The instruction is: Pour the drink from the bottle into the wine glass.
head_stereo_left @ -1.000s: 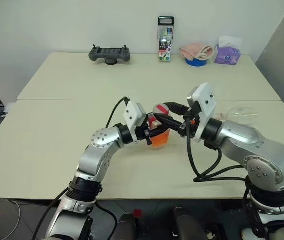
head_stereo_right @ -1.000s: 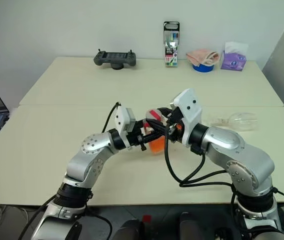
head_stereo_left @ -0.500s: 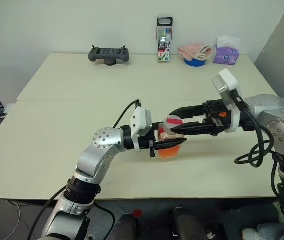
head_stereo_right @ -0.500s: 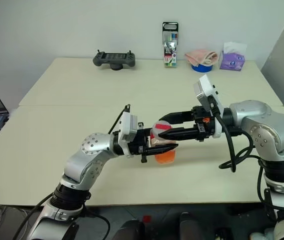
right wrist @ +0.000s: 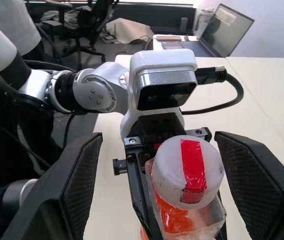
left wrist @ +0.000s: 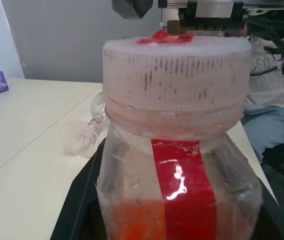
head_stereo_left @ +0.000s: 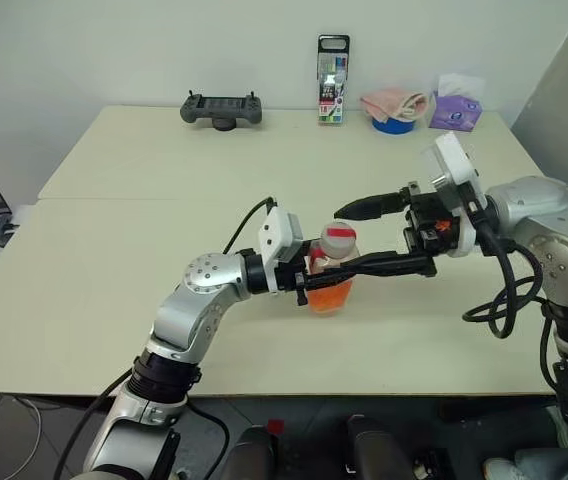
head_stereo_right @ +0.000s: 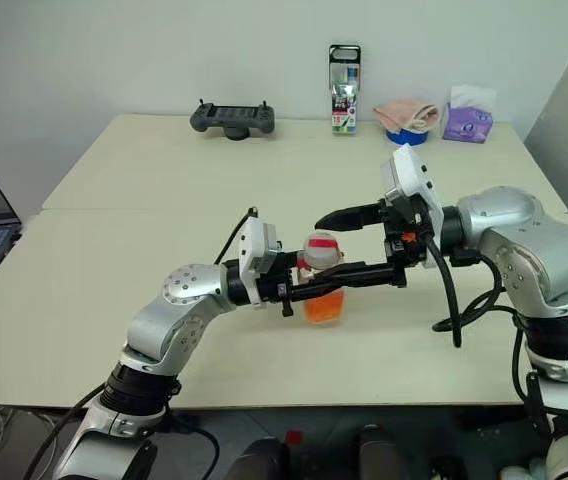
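One clear plastic bottle point(head_stereo_left: 330, 270), ribbed cap point(right wrist: 187, 170), glossy red strip; orange drink point(head_stereo_left: 327, 297)

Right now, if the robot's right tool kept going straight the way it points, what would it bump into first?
Probably the bottle's cap. The open right tool points toward the left arm, with the cap between its fingers, so the bottle comes first, then the left tool holding it.

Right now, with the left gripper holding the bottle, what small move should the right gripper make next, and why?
Probably close the right gripper onto the cap to unscrew it. The left gripper holds the bottle upright, the cap is on, so the drink cannot pour, and the right gripper's open fingers already flank the cap. The glass lies on its side on the table.
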